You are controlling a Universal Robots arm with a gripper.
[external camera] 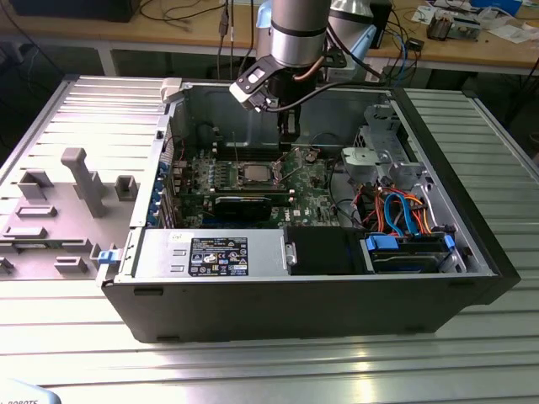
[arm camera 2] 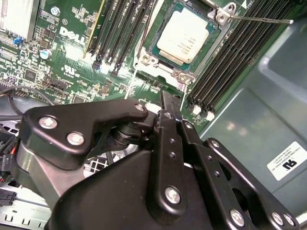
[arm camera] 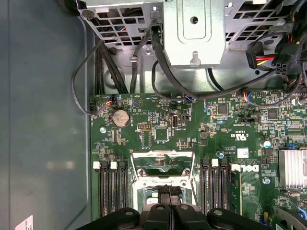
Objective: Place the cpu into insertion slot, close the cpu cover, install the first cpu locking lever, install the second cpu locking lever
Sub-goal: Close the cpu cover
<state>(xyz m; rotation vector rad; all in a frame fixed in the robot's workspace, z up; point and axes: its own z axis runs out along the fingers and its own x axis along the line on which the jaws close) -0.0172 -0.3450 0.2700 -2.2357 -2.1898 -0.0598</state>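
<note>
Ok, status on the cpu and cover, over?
Gripper shut, empty, over insertion slot edge. Cpu seated in slot. Cpu cover open, locking lever unlatched. Nothing blocking.

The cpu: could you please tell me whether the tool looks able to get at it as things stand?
Probably yes. The cpu lies with its top bare in the insertion slot. No cable or card crosses above it, and the tool hangs close beside it over the board inside the open case.

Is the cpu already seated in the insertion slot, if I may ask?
Yes, in the second wrist view the cpu lies flat inside the insertion slot, its silver top framed by the metal rim.
</note>
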